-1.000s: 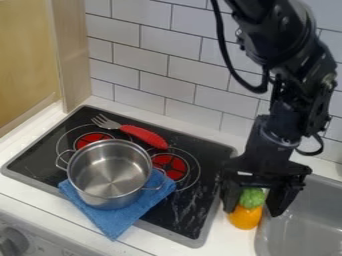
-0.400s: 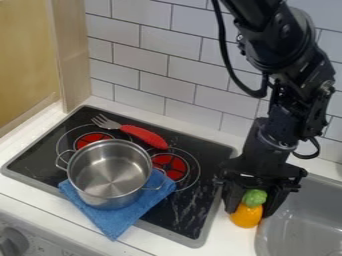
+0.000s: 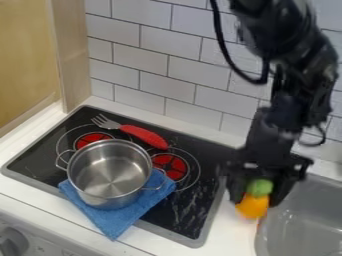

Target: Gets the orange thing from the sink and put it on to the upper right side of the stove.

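The black gripper point(image 3: 255, 200) hangs at the lower right, over the counter strip between the stove and the sink. It is shut on the orange thing point(image 3: 252, 207), which has a green top and sits between the fingers, slightly tilted. Part of it is hidden by the fingers. To its right lies the grey sink point(image 3: 304, 235). The black stove point(image 3: 190, 210) is to the left, and its upper right side is just left of the gripper's body.
A steel pot point(image 3: 110, 172) stands on a blue cloth point(image 3: 120, 222) at the stove's front left. A fork with a red handle point(image 3: 145, 136) lies along the back burners. The tiled wall point(image 3: 167, 65) rises behind.
The gripper's fingers have drawn in around the orange thing. Since then both have risen a little and shifted right, and the orange thing has tilted slightly.
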Tool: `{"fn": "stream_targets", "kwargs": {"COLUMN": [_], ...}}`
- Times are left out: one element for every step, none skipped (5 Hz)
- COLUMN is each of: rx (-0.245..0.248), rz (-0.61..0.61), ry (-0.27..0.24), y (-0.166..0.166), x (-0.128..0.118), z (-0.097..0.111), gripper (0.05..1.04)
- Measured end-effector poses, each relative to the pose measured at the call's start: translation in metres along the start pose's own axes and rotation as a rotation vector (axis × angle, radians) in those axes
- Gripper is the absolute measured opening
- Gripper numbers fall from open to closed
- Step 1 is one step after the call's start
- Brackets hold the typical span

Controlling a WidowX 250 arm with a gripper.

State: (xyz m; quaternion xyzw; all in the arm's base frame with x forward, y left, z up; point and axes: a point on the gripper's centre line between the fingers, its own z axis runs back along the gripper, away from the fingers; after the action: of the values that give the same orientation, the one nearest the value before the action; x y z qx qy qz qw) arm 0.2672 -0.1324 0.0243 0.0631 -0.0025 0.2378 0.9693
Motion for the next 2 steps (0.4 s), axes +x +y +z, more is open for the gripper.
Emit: {"fn": "stream_targets", "kwargs": {"rx": [-0.03, -0.018], "rz": [0.007, 0.042], "ry": [-0.015, 0.009], "y": [0.008, 0.023], "x": [0.009, 0.021], "z": [0.019, 0.021], "gripper": [0.667, 0.667]}}
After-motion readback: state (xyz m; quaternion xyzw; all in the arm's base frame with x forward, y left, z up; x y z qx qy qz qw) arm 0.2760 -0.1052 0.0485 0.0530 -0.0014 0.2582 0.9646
